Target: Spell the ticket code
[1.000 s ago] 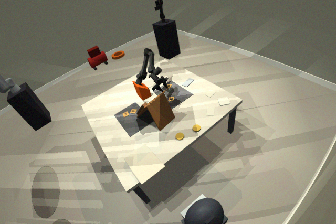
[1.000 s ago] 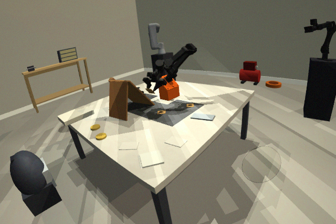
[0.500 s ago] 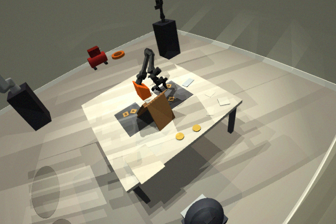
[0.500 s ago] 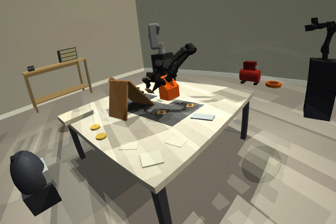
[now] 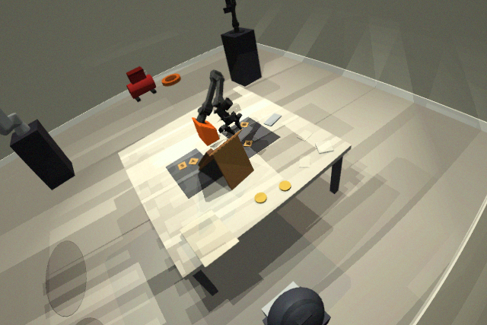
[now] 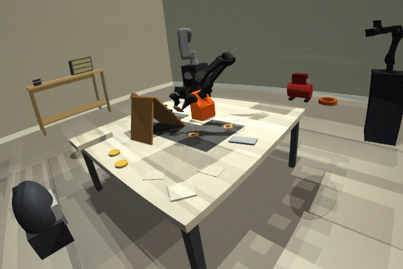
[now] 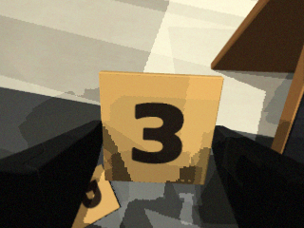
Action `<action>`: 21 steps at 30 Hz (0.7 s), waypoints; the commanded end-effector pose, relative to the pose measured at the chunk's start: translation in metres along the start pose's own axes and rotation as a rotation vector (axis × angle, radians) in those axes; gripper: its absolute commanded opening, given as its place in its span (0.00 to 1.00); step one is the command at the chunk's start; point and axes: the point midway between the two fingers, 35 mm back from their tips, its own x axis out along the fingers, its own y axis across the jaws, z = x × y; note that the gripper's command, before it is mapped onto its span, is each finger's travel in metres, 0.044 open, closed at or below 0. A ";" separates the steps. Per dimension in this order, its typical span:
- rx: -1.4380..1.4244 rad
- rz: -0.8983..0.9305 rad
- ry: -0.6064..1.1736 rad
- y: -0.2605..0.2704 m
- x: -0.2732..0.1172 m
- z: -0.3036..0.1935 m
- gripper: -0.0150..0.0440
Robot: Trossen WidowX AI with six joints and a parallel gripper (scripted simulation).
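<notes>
My gripper [image 5: 230,129] [image 6: 179,106] [image 7: 158,131] is shut on the tile marked 3 [image 7: 159,95] [image 6: 178,109], holding it above the dark mat beside the board. The brown board [image 5: 233,162] [image 6: 141,119] [image 7: 271,45] leans as a wedge; its rail and the ticket's print cannot be made out. Two tiles lie on the left mat in the top view, one tile [image 5: 182,165] beside another tile [image 5: 193,161]. On the right mat lie a tile [image 5: 244,124] [image 6: 227,126] and another tile [image 5: 247,143] [image 6: 193,135]. A partly hidden tile [image 7: 105,201] shows below the left finger in the wrist view.
The orange arm base [image 5: 205,131] [image 6: 203,110] stands close to the board. Two yellow discs [image 5: 260,197] [image 5: 284,186] lie near the counter edge. A grey slab [image 5: 272,119] [image 6: 243,140] lies beside the right mat [image 5: 269,136]. Pale cards [image 5: 323,147] [image 6: 182,191] lie near one corner.
</notes>
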 end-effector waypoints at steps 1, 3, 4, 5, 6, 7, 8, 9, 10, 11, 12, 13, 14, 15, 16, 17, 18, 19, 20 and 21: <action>0.000 0.001 0.005 -0.003 0.001 -0.001 0.25; 0.000 0.001 0.005 -0.004 0.001 -0.001 0.25; 0.000 0.001 0.005 -0.004 0.001 -0.001 0.25; 0.000 0.001 0.005 -0.005 0.001 -0.001 0.25; 0.000 0.001 0.005 -0.005 0.001 -0.001 0.25; 0.000 0.001 0.005 -0.006 0.001 -0.001 0.25; 0.000 0.001 0.005 -0.006 0.001 -0.001 0.25; 0.000 0.001 0.005 -0.007 0.000 -0.001 0.25; 0.000 0.001 0.005 -0.007 0.000 -0.001 0.25; 0.000 0.001 0.005 -0.008 0.000 -0.001 0.25; 0.000 0.001 0.005 -0.008 0.000 -0.001 0.25; 0.000 0.001 0.005 -0.009 0.000 -0.001 0.25; 0.000 0.001 0.005 -0.009 0.000 -0.001 0.25; 0.000 0.001 0.005 -0.010 0.000 -0.001 0.25; 0.000 0.001 0.005 -0.010 0.000 -0.001 0.25; 0.000 0.001 0.005 -0.011 0.000 -0.001 0.25; 0.000 0.001 0.005 -0.011 0.000 -0.001 0.25; 0.000 0.001 0.005 -0.012 0.000 -0.001 0.25; 0.000 0.001 0.005 -0.012 0.000 -0.001 0.25; -0.001 0.001 0.005 -0.013 0.000 -0.001 0.25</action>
